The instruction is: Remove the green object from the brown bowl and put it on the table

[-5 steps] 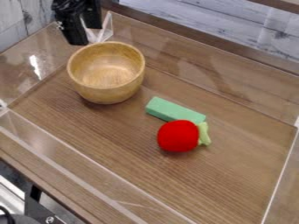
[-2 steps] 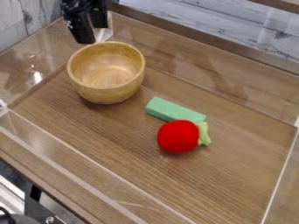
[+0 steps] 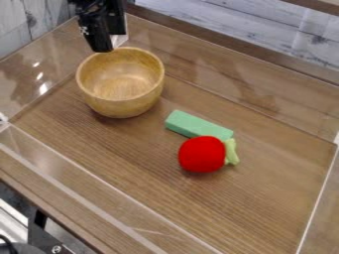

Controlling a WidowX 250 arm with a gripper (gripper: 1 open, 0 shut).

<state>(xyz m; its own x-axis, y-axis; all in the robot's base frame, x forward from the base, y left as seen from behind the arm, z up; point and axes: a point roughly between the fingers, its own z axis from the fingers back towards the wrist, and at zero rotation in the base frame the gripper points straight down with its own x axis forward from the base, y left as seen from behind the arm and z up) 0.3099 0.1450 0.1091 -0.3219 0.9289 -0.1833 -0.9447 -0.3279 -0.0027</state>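
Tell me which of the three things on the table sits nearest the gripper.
The brown bowl, just below the gripper; the green object and red fruit lie farther right.

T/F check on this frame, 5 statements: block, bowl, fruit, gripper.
1. The flat light-green rectangular block lies inside the round light-brown wooden bowl. False: it lies on the wood-grain table, right of the bowl.
2. The bowl is empty. True.
3. The red round toy fruit sits in the bowl. False: it is on the table, beside the block.
4. The black gripper holds the block. False: its fingers are empty, at the bowl's far rim.
5. The bowl stands upright. True.
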